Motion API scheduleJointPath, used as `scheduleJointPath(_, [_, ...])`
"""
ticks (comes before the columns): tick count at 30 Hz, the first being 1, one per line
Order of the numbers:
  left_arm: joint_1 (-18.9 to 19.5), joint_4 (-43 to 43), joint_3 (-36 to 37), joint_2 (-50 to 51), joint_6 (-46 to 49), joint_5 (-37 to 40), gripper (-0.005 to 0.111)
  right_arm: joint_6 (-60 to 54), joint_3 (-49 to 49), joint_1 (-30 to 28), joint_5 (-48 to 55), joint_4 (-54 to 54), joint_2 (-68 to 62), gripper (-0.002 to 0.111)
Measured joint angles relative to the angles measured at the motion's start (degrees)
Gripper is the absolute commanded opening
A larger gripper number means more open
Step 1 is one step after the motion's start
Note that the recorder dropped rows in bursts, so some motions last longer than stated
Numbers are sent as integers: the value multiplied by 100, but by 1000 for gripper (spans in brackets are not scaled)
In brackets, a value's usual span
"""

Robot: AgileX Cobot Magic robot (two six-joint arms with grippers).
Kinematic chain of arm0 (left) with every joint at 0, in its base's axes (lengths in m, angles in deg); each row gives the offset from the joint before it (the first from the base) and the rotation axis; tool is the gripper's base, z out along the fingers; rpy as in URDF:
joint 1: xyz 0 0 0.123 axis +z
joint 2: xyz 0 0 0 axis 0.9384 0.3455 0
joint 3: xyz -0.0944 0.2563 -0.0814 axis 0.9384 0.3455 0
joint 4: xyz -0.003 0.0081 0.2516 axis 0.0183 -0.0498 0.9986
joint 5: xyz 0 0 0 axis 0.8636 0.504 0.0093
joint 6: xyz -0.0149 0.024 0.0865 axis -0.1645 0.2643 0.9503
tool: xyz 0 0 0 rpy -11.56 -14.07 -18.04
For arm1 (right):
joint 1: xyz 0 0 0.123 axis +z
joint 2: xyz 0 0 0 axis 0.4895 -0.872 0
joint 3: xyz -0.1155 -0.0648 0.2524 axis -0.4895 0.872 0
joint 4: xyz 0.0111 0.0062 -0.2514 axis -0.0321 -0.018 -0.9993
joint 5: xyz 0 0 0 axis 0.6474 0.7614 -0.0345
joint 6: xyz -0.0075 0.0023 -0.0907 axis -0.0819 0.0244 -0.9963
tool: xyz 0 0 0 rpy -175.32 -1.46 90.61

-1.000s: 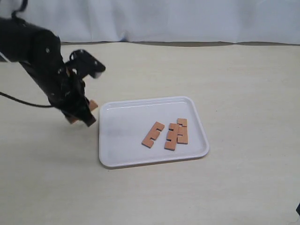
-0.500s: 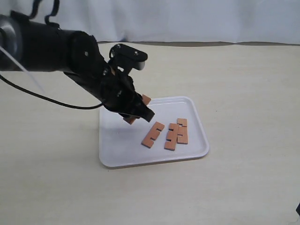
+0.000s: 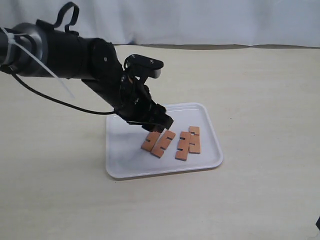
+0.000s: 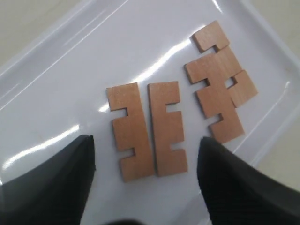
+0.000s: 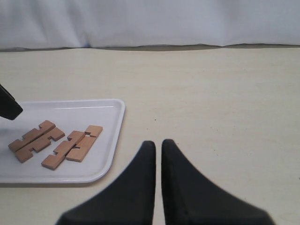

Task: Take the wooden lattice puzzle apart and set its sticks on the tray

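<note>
Since 1 second earlier, left gripper (image 4: 145, 140) swung from left of tray (image 3: 120, 165) to over it. Jaws released, wide, empty. Dropped stick (image 4: 130, 131) lay flat straight below, between them, long axis crosswise to closing line, touching 2nd stick (image 4: 168, 129); 2 more sticks (image 4: 220, 89) just right. All 4 on tray. Right gripper (image 5: 158, 145) clenched on nothing, farther off.

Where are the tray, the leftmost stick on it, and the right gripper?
tray (image 3: 125, 152), exterior view, bare floor near its left rim.
leftmost stick (image 3: 149, 141), exterior view, its middle.
right gripper (image 5: 158, 143), right wrist view, midway between its closed fingertips.
</note>
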Motion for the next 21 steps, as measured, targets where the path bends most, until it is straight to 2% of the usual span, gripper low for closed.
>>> scheduleJointPath(3, [0,0,-335,-209,0,488,58,0,0,0,0,0,0,5])
scheduleJointPath(5, [0,23,-497,-441,0,749,48,0,0,0,0,0,0,5])
scheduleJointPath(7, [0,184,-562,-688,-85,951,30,0,0,0,0,0,0,5])
scheduleJointPath(10, [0,926,-576,-1063,-488,1343,2,0,0,0,0,0,0,5])
scheduleJointPath(15, [133,2521,-518,-1470,-1354,2494,0,0,0,0,0,0,0,5])
scheduleJointPath(18, [603,2920,-250,-1692,-1553,3167,0,0,0,0,0,0,0,5])
scheduleJointPath(21, [1236,3050,147,-2078,-1593,3424,0,0,0,0,0,0,0,5])
